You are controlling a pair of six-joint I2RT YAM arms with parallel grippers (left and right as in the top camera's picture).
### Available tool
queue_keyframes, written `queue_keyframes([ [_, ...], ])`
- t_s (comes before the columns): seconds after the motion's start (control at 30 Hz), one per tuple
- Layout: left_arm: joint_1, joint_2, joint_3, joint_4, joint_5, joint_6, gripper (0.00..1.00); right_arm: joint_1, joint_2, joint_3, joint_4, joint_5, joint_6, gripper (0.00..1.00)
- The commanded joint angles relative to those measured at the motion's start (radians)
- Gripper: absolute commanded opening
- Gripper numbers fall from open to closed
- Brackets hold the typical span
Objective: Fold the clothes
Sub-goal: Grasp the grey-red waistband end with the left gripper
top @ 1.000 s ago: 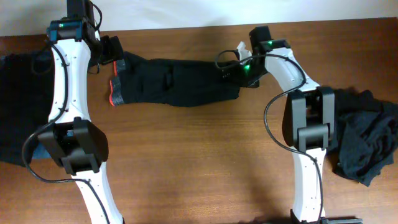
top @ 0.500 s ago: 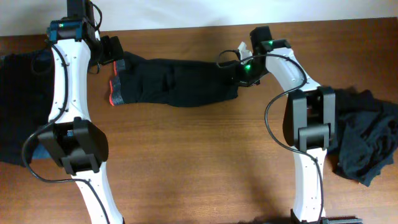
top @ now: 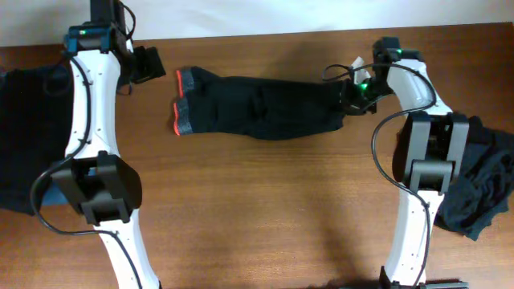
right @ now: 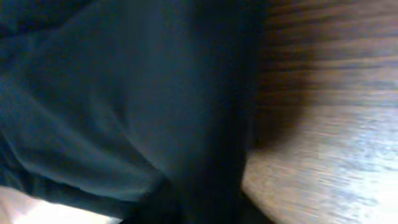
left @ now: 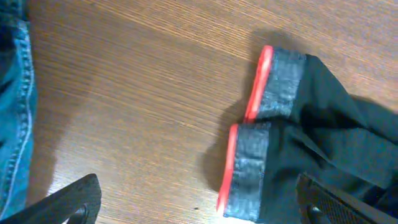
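Trousers (top: 265, 116) of soft, limp black cloth: right gripper (top: 352, 98) clenches their 3 o'clock end, left gripper (top: 148, 64) gapes empty near the likely firmer red-edged grey waistband (left: 264, 140).

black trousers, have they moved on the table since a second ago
Yes. The black trousers slid toward the overhead view's right; their red-edged waistband, earlier right by the left tool, now lies clear of it.

We are looking at black trousers (top: 265, 116) whose heathered grey waistband (left: 283, 84) is showing a bright red edge (left: 261, 87). The table (top: 257, 217) is showing brown wood grain. At the left we are seeing blue denim (left: 9, 124) with paler stitching; at the right, a dark charcoal heap of cloth (top: 482, 193).
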State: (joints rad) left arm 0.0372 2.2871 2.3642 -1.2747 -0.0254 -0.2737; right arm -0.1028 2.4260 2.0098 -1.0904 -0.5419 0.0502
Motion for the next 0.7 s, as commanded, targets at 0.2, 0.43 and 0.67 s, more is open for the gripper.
queue_keyframes([
  [0.2, -0.043, 0.003, 0.006, -0.032, 0.07, -0.01, 0.99, 0.011, 0.011, 0.062, -0.057, -0.004, -0.044, 0.98],
  [0.43, -0.04, 0.12, 0.006, -0.043, 0.227, 0.006, 0.98, 0.011, 0.002, 0.227, -0.232, 0.001, -0.1, 0.99],
  [0.67, 0.024, 0.255, 0.006, 0.003, 0.511, 0.089, 0.98, 0.011, 0.002, 0.31, -0.328, 0.003, -0.107, 0.99],
])
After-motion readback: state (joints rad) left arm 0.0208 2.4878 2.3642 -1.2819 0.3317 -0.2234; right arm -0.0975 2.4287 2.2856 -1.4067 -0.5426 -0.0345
